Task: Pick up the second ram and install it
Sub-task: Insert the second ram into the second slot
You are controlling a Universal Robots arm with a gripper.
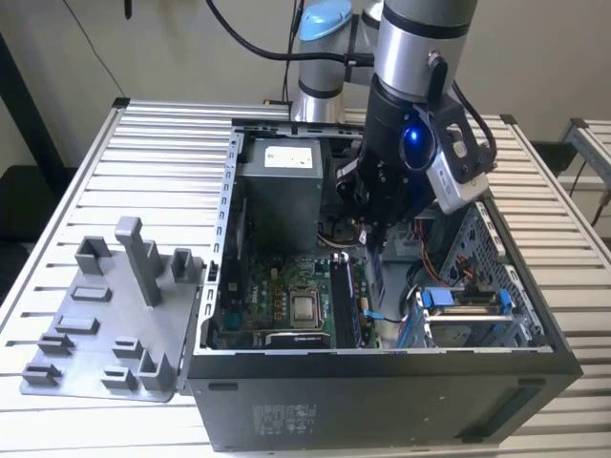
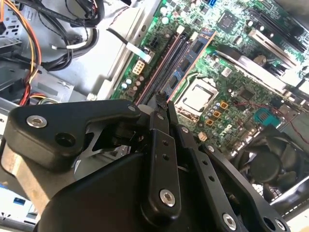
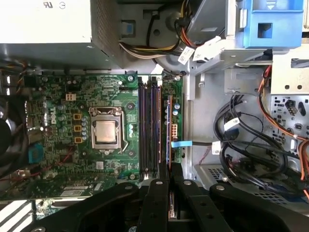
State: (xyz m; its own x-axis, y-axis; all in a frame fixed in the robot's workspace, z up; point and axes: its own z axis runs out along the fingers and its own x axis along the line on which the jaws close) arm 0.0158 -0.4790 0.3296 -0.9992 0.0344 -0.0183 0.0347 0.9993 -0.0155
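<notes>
**Black end effector holds a memory stick over the slots**

Black linkages of the end effector [image 3: 169, 186] close in on a thin board seen edge-on in the first wrist view: the second ram [image 3: 169, 130], its copper-coloured edge running alongside the dark memory slots [image 3: 148, 125] on the green motherboard [image 3: 63, 145]. The fingers [image 3: 157, 198] are clamped on the stick's middle. In the second wrist view the end effector [image 2: 163, 108] grips the same stick [image 2: 193, 55], whose flat face with dark chips stands tilted between the slots [image 2: 166, 60] and the silver processor socket [image 2: 195, 95]. Whether its lower edge is touching a slot or just above one cannot be told.

In the exterior view the arm [image 1: 420, 57] reaches down into the open computer case [image 1: 382, 391], which lies on its side on the slatted metal desk [image 1: 143, 143]. The end effector [image 1: 374, 250] hangs over the slot area [image 1: 342, 296], just to the exterior view's right of the processor socket [image 1: 305, 306]. A grey power supply [image 1: 279, 186] sits at the far end of the case, and bundled cables [image 3: 241, 140] fill the bay beside the motherboard. On the desk to the exterior view's left, well apart from the arm, rests a grey plastic fixture [image 1: 105, 324] with upright posts.
</notes>
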